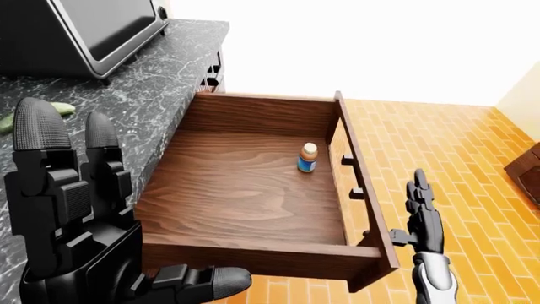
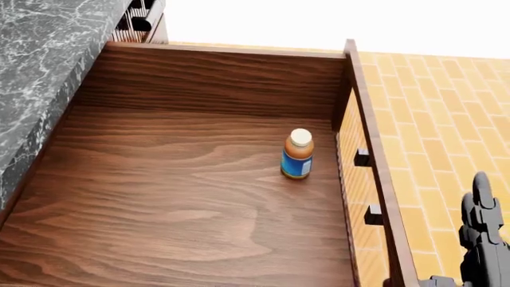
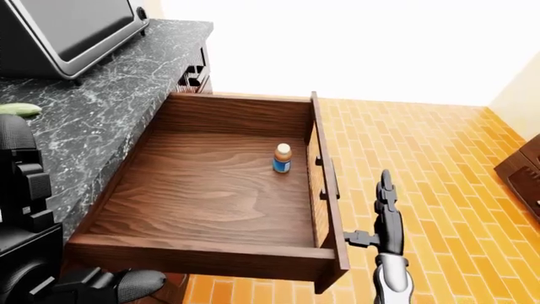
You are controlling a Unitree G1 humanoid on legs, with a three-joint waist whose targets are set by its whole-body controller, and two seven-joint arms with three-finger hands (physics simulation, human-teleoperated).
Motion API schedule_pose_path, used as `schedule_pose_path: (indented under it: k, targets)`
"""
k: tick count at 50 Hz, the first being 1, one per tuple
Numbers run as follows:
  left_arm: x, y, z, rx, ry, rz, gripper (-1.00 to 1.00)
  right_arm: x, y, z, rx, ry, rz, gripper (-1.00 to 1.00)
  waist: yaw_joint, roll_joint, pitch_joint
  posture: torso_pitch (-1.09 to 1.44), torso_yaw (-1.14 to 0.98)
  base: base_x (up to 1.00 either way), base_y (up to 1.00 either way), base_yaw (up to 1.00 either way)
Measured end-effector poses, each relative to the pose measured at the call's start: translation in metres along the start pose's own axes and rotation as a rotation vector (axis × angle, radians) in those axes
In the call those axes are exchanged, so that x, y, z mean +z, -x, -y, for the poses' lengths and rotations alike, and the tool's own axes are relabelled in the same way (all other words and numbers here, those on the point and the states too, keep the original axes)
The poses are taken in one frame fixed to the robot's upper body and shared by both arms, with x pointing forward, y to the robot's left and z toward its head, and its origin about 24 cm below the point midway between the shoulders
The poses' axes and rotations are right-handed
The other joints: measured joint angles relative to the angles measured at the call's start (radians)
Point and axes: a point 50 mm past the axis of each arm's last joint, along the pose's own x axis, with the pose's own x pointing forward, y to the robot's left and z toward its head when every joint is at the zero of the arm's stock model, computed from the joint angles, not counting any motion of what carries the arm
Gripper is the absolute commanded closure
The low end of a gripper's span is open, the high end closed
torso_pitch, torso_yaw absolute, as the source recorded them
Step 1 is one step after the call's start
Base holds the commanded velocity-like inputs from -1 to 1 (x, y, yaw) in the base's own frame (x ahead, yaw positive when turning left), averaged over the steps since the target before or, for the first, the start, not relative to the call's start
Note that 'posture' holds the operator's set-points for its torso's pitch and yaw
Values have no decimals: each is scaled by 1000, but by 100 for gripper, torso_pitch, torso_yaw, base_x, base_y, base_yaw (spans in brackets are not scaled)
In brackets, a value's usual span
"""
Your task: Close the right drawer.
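The right drawer stands pulled far out from under the dark marble counter. Its wooden front panel lies on the right in the left-eye view, with two dark handle posts on its outer face. A small orange bottle with a blue label stands upright inside, close to that panel. My right hand is open, fingers straight up, just outside the panel near the handle and apart from it. My left hand is raised at the lower left, fingers spread and holding nothing.
A dark oven-like appliance sits on the counter at the top left, with a green vegetable beside it. Orange brick floor stretches to the right. A dark piece of furniture shows at the right edge.
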Motion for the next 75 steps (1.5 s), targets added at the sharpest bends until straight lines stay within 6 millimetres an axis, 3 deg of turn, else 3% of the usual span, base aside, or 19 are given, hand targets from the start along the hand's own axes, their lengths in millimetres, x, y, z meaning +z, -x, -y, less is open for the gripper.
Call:
schedule_pose_path:
  k: [39, 75]
  targets:
    - [0, 0, 0, -1, 1, -2, -100, 2, -12, -24, 185, -11, -41, -100, 2, 0, -7, 0, 0, 0, 0, 0]
    - [0, 0, 0, -2, 1, -4, -100, 17, -33, -60, 386, 71, -55, -100, 3, 7, -4, 0, 0, 0, 0, 0]
